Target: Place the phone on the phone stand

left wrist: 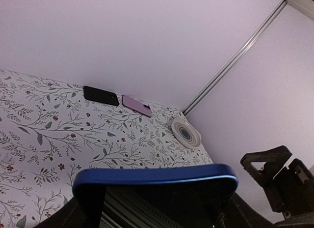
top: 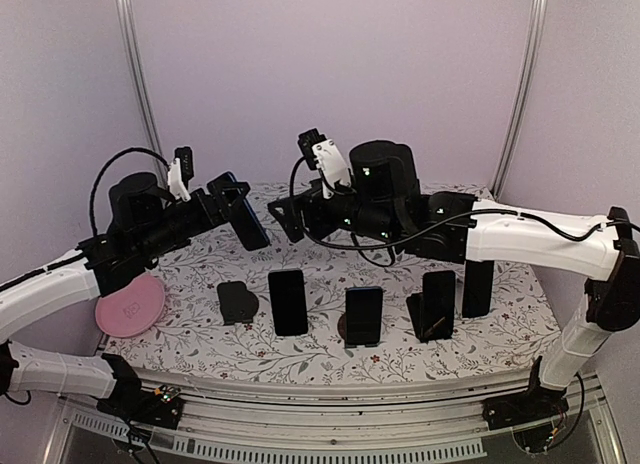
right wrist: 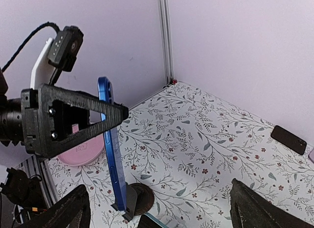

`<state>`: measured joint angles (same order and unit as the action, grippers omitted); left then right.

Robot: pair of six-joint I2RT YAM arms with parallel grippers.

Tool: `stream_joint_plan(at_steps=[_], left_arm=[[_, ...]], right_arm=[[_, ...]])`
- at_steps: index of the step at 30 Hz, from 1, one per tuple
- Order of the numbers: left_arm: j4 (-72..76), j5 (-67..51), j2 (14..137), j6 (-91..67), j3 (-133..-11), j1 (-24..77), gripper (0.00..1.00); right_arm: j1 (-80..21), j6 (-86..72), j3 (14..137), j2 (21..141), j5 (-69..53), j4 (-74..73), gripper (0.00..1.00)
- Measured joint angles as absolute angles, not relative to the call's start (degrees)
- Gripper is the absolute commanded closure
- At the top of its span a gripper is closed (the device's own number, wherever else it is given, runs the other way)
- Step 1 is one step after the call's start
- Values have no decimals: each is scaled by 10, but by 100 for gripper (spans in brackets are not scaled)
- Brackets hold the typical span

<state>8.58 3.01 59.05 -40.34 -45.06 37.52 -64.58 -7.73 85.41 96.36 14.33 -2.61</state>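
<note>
Top external view is showing the glossy blue-edged slab phone hanging above and behind the small black plastic phone stand, left claw clenching its edges, right claw gaping empty. Stiff, slick, breakable: edge grips are seeming safest.

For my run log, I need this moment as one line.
left gripper: shut on blue phone, held aloft | right gripper: open, beside phone | empty stand: leftmost in row, not yet loaded
</note>
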Motion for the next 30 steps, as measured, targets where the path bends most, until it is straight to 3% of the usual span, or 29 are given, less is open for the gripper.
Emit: stream_joint_plan(at_steps=[14, 30], left_arm=[[-18, 120, 555, -392, -398, 379, 69], [-52, 216, 635, -392, -372, 383, 72]], right_arm=[[-600, -114, 791, 896, 129, -39, 1], [-577, -144, 726, 842, 114, -12, 1]])
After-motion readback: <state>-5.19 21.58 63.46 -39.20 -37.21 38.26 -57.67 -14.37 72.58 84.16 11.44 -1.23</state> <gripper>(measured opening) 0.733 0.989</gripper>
